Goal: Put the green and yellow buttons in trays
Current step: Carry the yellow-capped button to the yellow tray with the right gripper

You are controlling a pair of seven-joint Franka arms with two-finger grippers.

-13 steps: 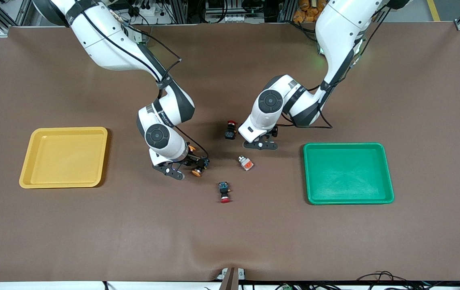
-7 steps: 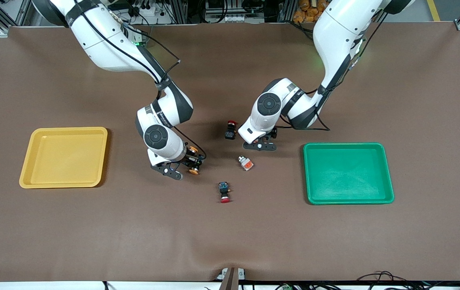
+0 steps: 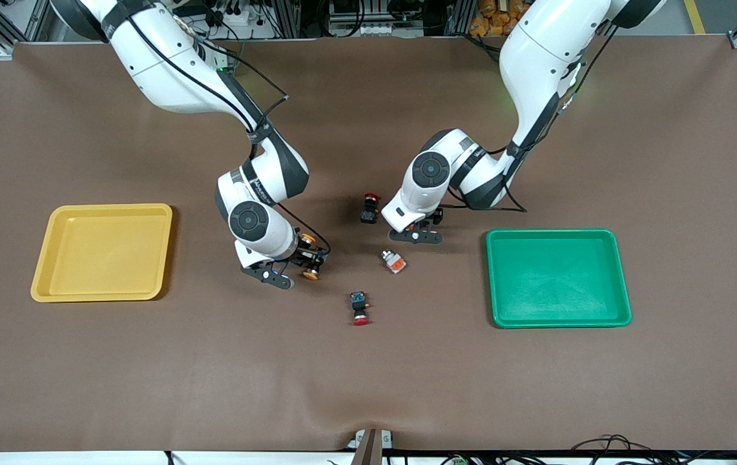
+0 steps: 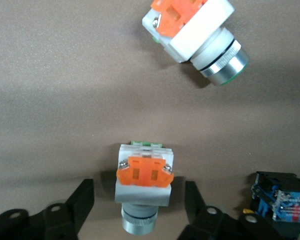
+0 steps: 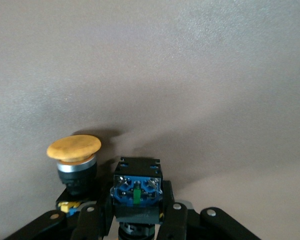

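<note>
Gripping a black-bodied button (image 5: 136, 194) between its fingers, the right pincer (image 3: 294, 265) sat low over the table (image 3: 148, 361) between the yellow tray (image 3: 102, 252) and the red-capped switch (image 3: 359, 308); a second yellow-capped button (image 5: 74, 161) stood just beside the held one; the left pincer (image 3: 421, 231) straddled a white-bodied button (image 4: 142, 186), fingers (image 4: 82, 200) apart with gaps on both sides; another white-bodied button (image 3: 394, 261) lay near it, nearer the front camera; the green tray (image 3: 557, 278) lay toward the left arm's end; another red-capped switch (image 3: 369, 208) lay beside the left pincer.
</note>
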